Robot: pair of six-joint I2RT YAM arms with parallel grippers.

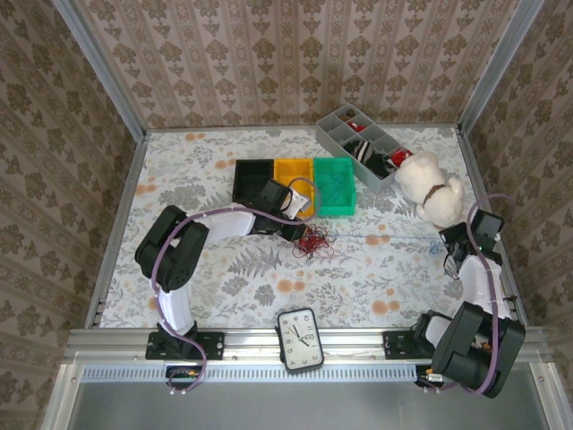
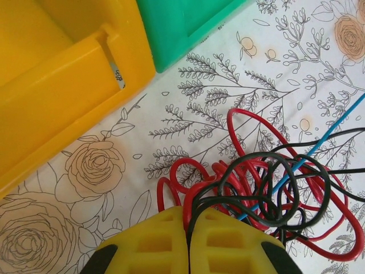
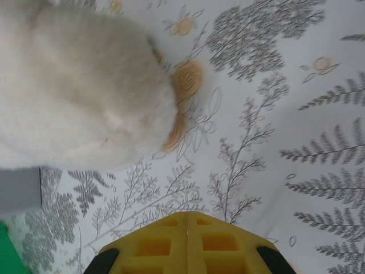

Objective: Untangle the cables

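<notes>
Left gripper (image 2: 187, 212) pinched the tangled thin red, black and blue cables (image 2: 256, 182).
Right gripper (image 3: 187, 216) sat closed, fluffy white plush toy (image 3: 80, 85) ahead-left.

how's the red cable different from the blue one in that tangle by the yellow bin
The red cable is bunched in many overlapping loops, while the blue cable leaves the tangle as one nearly straight line. The red cable looks thicker and the blue cable thinner. The red cable lies within the heap, and the blue cable runs out of it toward the right. Both are flexible wires caught in one tangle with the black cable.
</notes>
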